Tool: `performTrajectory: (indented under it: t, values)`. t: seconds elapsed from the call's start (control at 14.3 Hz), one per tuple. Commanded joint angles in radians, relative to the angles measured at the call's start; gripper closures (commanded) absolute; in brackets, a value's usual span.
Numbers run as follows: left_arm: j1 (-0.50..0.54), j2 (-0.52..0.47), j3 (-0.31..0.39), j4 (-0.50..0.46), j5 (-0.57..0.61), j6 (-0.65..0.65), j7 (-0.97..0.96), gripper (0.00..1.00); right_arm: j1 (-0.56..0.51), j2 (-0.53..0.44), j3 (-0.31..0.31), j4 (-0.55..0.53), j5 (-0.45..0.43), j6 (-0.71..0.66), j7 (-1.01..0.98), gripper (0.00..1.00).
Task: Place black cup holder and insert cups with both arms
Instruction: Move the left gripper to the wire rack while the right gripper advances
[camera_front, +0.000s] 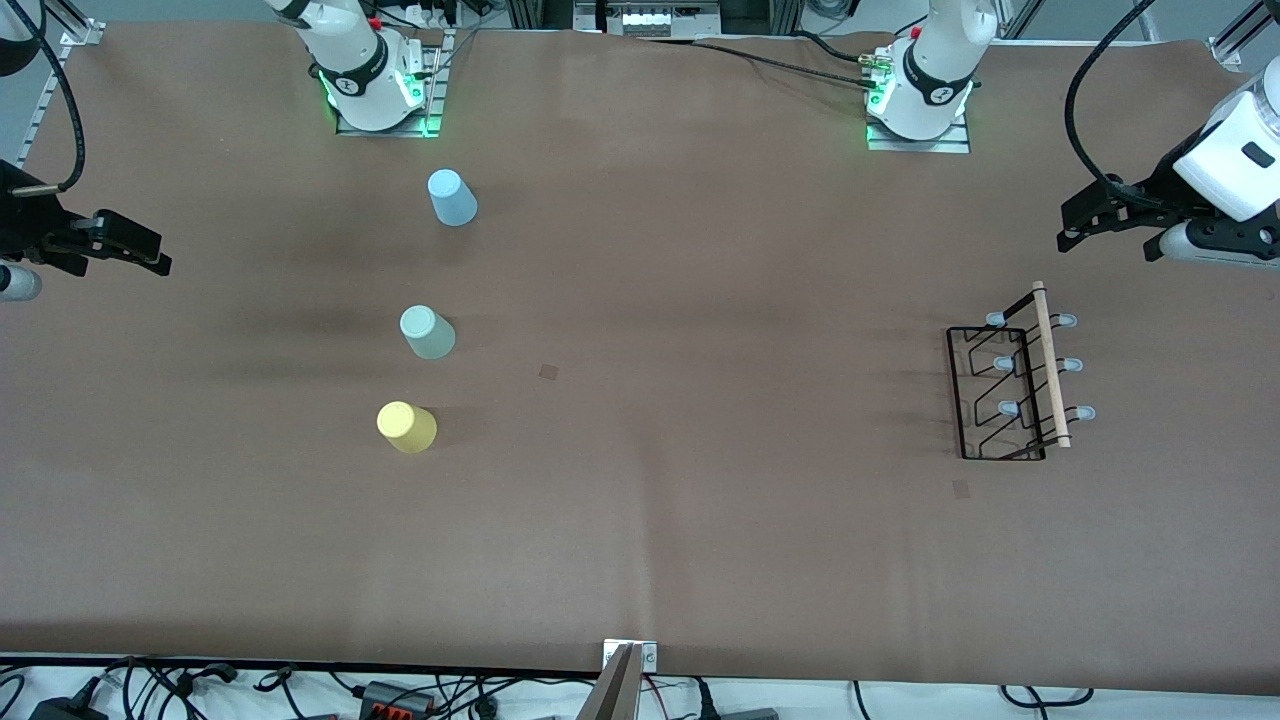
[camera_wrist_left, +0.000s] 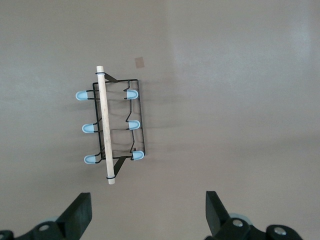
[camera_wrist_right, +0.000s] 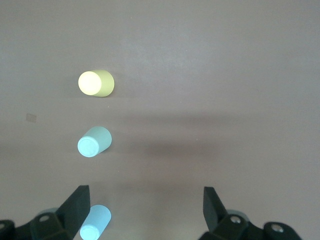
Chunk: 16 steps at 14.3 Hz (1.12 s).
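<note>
Table (camera_front: 640, 520): covered in brown sheet; carried every item listed below.

Black cup holder (camera_front: 1010, 385): stood on the table toward the left arm's end, nearer to the front camera than the left gripper and well apart from it; nothing touched it. Empty, no cup on any peg.

Holder rod (camera_front: 1051, 364): light wood, lay along the top of the wire frame.

Holder pegs (camera_wrist_left: 88, 129): six, pale blue tips, three along each side of the rod.

Blue cup (camera_front: 452, 197): stood upside down on the table toward the right arm's end; of the three cups the farthest from the front camera; well apart from the right gripper, closest of the three in the right wrist view.

Mint green cup (camera_front: 427, 332): upside down, middle of the row, between the blue and the yellow, touching neither.

Yellow cup (camera_front: 406, 427): upside down, nearest of the row to the front camera; the one lying farthest out from the right gripper in its wrist view.

Left gripper (camera_front: 1085, 222): raised over the table's edge at the left arm's end; fingers spread wide, holding nothing.

Left gripper fingers (camera_wrist_left: 80, 212): both tips visible in the left wrist view, wide gap, holder seen past them.

Right gripper (camera_front: 140, 250): raised over the table's edge at the right arm's end; fingers (camera_wrist_right: 77, 202) spread wide, holding nothing.
</note>
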Motion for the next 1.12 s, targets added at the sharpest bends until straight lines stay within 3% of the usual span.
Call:
performTrajectory:
  t: [0.0,0.7,1.05]
  values:
    - [-0.003,0.007,0.003,0.024,0.005,-0.019,-0.003,0.0,-0.001,0.004,0.007,0.017,-0.013,-0.013,-0.007,0.0]
    - [0.004,0.02,0.006,0.04,0.005,-0.054,0.003,0.0,-0.017,0.045,-0.003,0.013,-0.011,-0.036,-0.03,0.0]
    - [0.012,0.079,0.018,0.075,0.003,-0.204,0.003,0.0,-0.011,0.11,-0.002,0.004,-0.014,-0.089,-0.018,0.0]
